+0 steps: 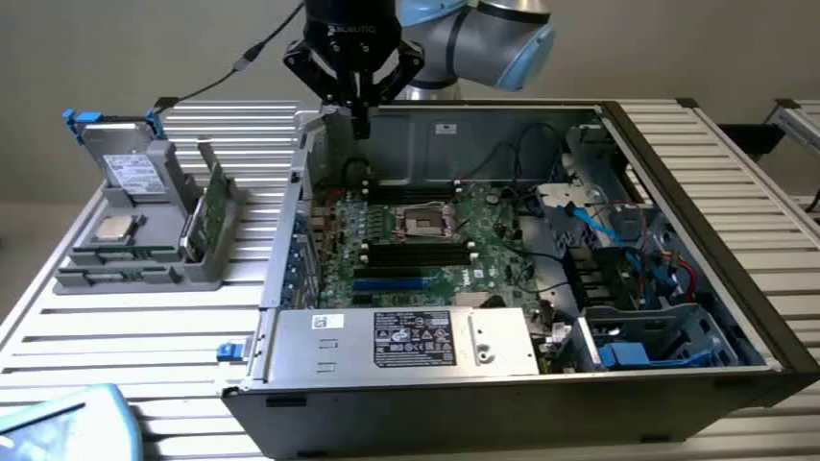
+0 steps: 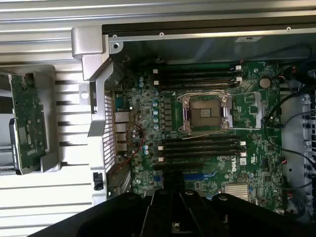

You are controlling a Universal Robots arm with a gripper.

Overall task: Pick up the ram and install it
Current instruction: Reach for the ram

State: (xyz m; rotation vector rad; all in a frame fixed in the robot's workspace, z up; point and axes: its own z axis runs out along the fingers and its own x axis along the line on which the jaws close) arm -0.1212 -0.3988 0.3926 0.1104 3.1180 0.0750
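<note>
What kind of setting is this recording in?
Probably a robot test bench for computer assembly: an open PC case with its motherboard lies on a slatted table, a parts holder stands beside it, and a robot arm reaches over.

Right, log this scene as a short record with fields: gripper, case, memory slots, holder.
gripper: shut, over the far end of the open computer case
between fingers: nothing
memory slots: black rows either side of the processor socket, no sticks standing in them
holder: gray, outside the case on the exterior view's left, carrying a silver processor chip and an upright green circuit card
</note>
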